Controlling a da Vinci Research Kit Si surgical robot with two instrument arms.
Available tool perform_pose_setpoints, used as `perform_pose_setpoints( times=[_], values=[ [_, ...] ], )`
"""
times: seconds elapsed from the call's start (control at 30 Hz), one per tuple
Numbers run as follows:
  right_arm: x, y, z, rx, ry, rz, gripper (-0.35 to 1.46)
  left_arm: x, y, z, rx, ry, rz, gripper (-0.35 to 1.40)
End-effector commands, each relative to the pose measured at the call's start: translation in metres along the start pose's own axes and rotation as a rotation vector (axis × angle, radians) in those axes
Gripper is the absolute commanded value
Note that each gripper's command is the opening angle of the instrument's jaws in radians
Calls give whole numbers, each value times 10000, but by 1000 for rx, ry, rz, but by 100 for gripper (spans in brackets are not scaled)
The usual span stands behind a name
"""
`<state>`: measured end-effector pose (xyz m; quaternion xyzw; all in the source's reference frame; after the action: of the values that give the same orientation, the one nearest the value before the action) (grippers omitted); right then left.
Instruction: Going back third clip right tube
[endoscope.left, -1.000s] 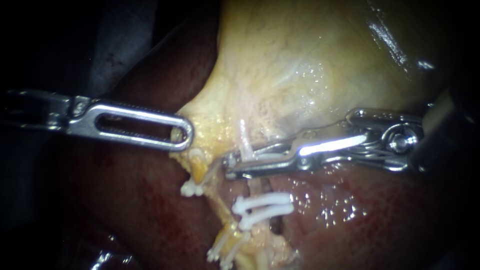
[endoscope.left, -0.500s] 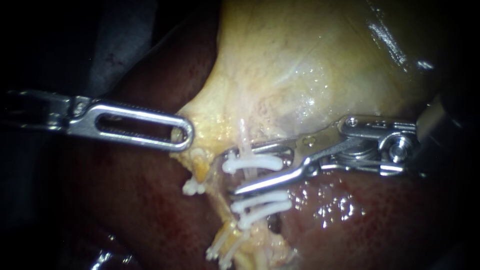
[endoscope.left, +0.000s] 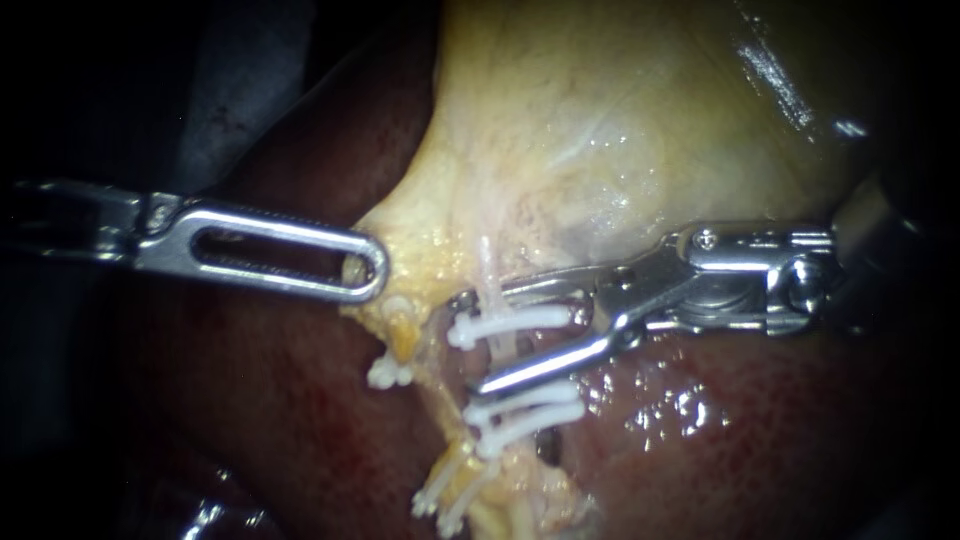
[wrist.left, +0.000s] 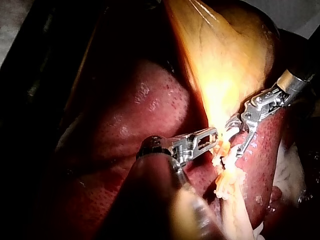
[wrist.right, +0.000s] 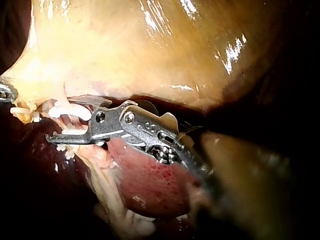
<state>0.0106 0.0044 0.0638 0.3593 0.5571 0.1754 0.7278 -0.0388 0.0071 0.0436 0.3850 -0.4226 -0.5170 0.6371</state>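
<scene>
The right tube (endoscope.left: 491, 276) runs as a pale strand from the gallbladder (endoscope.left: 620, 120) down to the liver. A white clip (endoscope.left: 510, 322) lies across it, above two more white clips (endoscope.left: 525, 408). My right instrument (endoscope.left: 470, 342) comes in from the right, its jaws open, one above and one below the upper clip. The right wrist view shows the same open jaws (wrist.right: 62, 120) around that clip (wrist.right: 70, 111). My left instrument (endoscope.left: 350, 268) has its slotted jaws shut on the gallbladder's lower edge, left of the tube, as the left wrist view (wrist.left: 209, 138) also shows.
Dark red liver (endoscope.left: 300, 420) lies under and around the tubes. Further white clips sit on the tube to the left (endoscope.left: 385, 375) and lower down (endoscope.left: 440, 500). In the left wrist view my right instrument (wrist.left: 241, 134) stands just beyond my left one.
One second ago my right instrument's jaws were closed across the right tube. They have opened, leaving a white clip on the tube, and the gap has widened a little. My left instrument is still.
</scene>
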Motion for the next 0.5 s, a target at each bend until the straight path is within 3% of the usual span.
perform_pose_setpoints(
  times=[0.03,0.23,0.5],
  values=[
    [0,0,1,0,0,-5,57,0,0,0,0,0,0,-35],
    [0,0,0,0,-1,-11,58,0,0,0,0,0,0,-35],
    [6,-1,-24,-23,9,-39,58,0,0,0,0,0,0,-35]
  ],
)
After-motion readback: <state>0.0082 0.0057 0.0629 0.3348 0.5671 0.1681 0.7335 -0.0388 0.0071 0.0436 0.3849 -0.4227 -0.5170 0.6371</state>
